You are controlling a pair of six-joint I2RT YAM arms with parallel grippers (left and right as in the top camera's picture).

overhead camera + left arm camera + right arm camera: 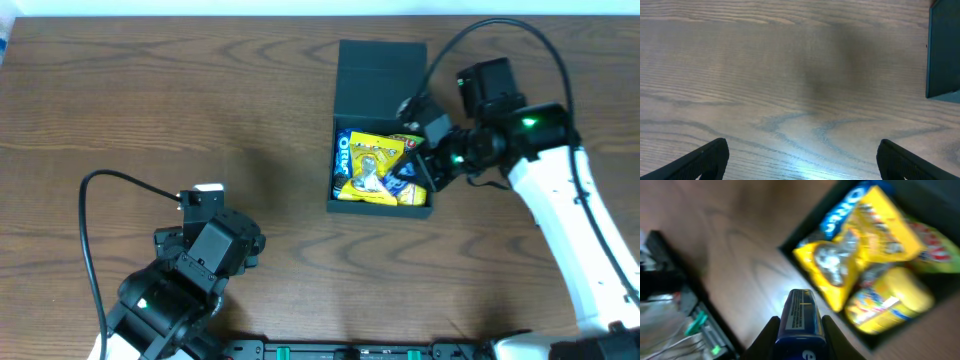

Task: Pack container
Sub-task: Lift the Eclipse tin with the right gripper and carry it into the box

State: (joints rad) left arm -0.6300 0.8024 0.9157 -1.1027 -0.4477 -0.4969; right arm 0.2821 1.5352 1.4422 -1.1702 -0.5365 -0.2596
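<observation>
Teal-black cardboard, the container (380, 75) sits open on the desk (200, 100), far side, right of centre. Its lid flap (380, 55) is laid back away from the robot, and yellow packets (372, 170) and an Oreo pack (345, 150) fill it. At its near right corner the right fingers (767, 335) are clamped on a blue packet (801, 312). The packet's long axis points ahead; the opening lies ahead and to the right in the wrist view. Heaped yellow packets leave little room and may block it. The left fingers (710, 157) stand wide apart over bare desk, well apart from the container; the right arm is far nearer.
</observation>
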